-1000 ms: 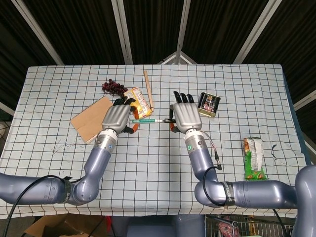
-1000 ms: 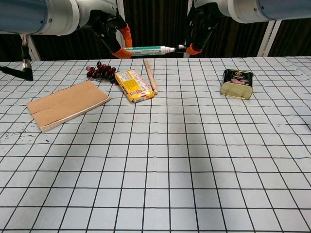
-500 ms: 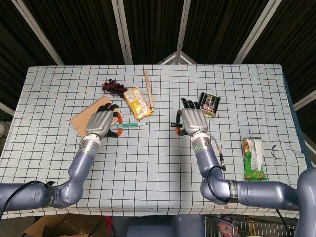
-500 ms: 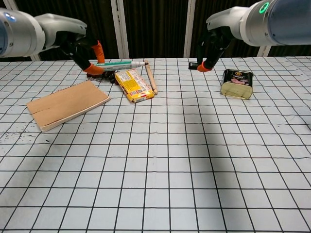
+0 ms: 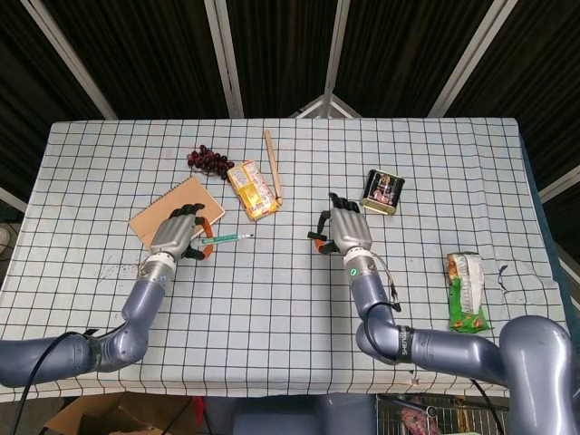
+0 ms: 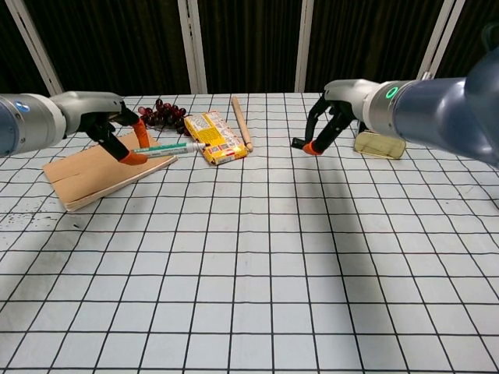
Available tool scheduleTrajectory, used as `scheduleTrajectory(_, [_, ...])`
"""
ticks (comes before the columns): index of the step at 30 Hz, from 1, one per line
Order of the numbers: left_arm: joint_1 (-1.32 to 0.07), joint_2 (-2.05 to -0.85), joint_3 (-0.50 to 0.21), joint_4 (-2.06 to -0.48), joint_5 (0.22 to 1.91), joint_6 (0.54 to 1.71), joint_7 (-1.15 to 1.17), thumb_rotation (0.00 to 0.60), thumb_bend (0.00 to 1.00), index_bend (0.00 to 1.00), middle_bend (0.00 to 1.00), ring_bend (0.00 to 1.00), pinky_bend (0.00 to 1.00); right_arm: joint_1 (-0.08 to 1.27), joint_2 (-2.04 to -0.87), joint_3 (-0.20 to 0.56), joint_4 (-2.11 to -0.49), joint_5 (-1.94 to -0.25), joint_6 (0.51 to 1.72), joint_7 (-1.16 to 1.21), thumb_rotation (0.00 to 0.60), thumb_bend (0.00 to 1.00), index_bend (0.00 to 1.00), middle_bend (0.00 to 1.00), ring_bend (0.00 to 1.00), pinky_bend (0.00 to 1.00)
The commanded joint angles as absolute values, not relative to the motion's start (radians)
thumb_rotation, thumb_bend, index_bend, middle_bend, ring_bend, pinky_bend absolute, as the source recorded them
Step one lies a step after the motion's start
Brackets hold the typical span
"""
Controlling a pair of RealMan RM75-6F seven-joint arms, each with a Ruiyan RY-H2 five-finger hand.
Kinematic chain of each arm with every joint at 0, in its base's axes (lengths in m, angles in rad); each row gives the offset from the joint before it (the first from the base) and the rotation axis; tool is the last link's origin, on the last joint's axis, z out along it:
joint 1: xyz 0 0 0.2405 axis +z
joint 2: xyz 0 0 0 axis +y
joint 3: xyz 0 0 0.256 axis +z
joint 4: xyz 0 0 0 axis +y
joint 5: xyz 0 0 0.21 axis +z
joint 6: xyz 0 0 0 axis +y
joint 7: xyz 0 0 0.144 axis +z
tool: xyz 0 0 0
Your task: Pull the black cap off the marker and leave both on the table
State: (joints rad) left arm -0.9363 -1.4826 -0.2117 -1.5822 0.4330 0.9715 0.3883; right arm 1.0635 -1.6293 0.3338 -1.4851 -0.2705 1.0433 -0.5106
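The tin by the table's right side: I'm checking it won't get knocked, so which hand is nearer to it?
Right. The right hand, holding the black cap, is just beside the tin; the left hand is far across the table.

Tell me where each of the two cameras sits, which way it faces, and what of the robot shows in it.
Head view: high above the near table edge, looking steeply down on the checked table; both forearms reach away from it, left hand holding the marker, right hand holding the black cap.
Chest view: low at the near edge, looking forward and down across the table; arms enter from both sides.
Shared: both hands, marker, cap, notebook, tin.
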Motion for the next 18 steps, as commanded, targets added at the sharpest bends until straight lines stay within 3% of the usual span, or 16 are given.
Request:
scheduleTrajectory(1, [-0.926,-1.510,-0.204,-1.527,0.438,0.910,0.359,0.600,0.63,0.65,0.05,0.00,0.00,1.061,-1.657,0.327,-1.450,-0.245,1.017,-0.520,0.600,0.45,0.64,0.00,0.00,0.00])
scheduleTrajectory(6, [-0.917,-1.533,-0.202,-1.484,0.440,0.877,0.336,0.600,0.63,0.59,0.04,0.00,0.00,1.049,-1.692,0.320,-1.401,-0.250,0.990,-0.507,0.600,0.36,0.59,0.00,0.00,0.00])
scheduleTrajectory(8, [-0.914,-1.537,-0.200,-1.471,0.441,0.860,0.327,0.600,0.63,0.54,0.04,0.00,0.00,1.045,-1.701,0.314,-1.388,-0.249,0.982,-0.513,0.600,0.25,0.50,0.00,0.00,0.00])
scheduleTrajectory(11, [-0.906,-1.534,-0.201,-1.471,0.465,0.852,0.314,0.600,0.60,0.39,0.01,0.00,0.00,1.048,-1.694,0.299,-1.393,-0.229,0.980,-0.554,0.600,0.09,0.31,0.00,0.00,0.00])
scheduleTrajectory(13, [-0.897,-1.514,-0.207,-1.499,0.484,0.847,0.298,0.600,0.54,0.28,0.00,0.00,0.00,1.053,-1.683,0.297,-1.410,-0.211,0.996,-0.586,0.600,0.04,0.21,0.00,0.00,0.00])
scheduleTrajectory(18, [-0.860,-1.412,-0.221,-1.641,0.575,0.911,0.280,0.600,0.44,0.19,0.00,0.00,0.00,1.047,-1.641,0.322,-1.493,-0.228,1.077,-0.606,0.600,0.00,0.07,0.00,0.00,0.00])
